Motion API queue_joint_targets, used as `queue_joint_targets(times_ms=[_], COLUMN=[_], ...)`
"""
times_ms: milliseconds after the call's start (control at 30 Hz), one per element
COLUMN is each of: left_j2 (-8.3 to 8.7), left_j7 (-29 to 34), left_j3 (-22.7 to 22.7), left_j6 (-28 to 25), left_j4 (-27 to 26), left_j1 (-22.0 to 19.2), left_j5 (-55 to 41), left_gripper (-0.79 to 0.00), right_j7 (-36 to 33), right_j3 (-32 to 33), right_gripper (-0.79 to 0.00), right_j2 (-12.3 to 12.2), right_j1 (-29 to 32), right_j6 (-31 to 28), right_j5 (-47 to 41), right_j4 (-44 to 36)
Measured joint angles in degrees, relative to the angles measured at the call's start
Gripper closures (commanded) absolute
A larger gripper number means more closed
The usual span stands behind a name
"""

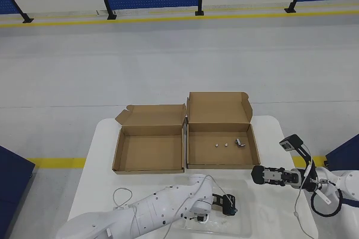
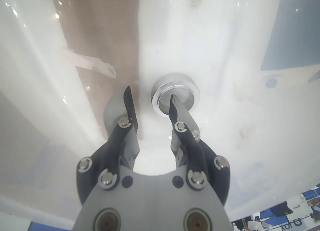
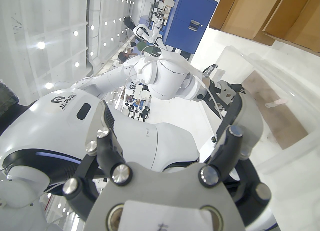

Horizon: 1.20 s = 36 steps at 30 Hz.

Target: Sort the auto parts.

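The silver metal ring (image 2: pixel 175 79) lies in the clear plastic tray (image 1: pixel 244 226) at the table's near edge. The left gripper (image 2: pixel 150 94) stands apart, one finger inside the bore. A shallow pinch on the slick wall could flick the ring away. The right gripper (image 3: pixel 170 106), to the right, is spread and empty.

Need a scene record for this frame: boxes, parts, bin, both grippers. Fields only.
left box: open, empty
right box: open, holds three small metal parts
clear bin: at the table's near edge, holds a metal ring
left gripper: open, in the clear bin, one finger in the ring's hole, the other outside
right gripper: open, empty, near the right box's front corner
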<state>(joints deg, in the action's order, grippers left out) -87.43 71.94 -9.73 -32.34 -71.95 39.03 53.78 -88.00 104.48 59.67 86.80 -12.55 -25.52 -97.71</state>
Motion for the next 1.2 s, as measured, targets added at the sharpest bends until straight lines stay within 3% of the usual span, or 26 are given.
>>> queue_joint_targets(times_ms=[467, 767, 1200], left_j2=[0.22, 0.75, 0.47], left_j7=[-1.0, 1.2, 0.0], left_j3=[-2.1, -2.4, -2.8], left_j6=[3.7, 1.2, 1.4], left_j4=[0.1, -1.4, -0.6], left_j1=[0.5, 1.3, 1.4], left_j5=[1.9, 1.4, 2.8], left_gripper=[-0.24, -0.283, -0.28], right_j7=[0.0, 0.0, 0.0], right_j3=[0.0, 0.0, 0.0], right_gripper=[-0.785, -0.785, -0.785], right_j2=[0.0, 0.0, 0.0], right_j1=[0.0, 0.0, 0.0], right_j6=[0.0, 0.0, 0.0], right_j5=[0.0, 0.0, 0.0], right_j4=[0.0, 0.0, 0.0])
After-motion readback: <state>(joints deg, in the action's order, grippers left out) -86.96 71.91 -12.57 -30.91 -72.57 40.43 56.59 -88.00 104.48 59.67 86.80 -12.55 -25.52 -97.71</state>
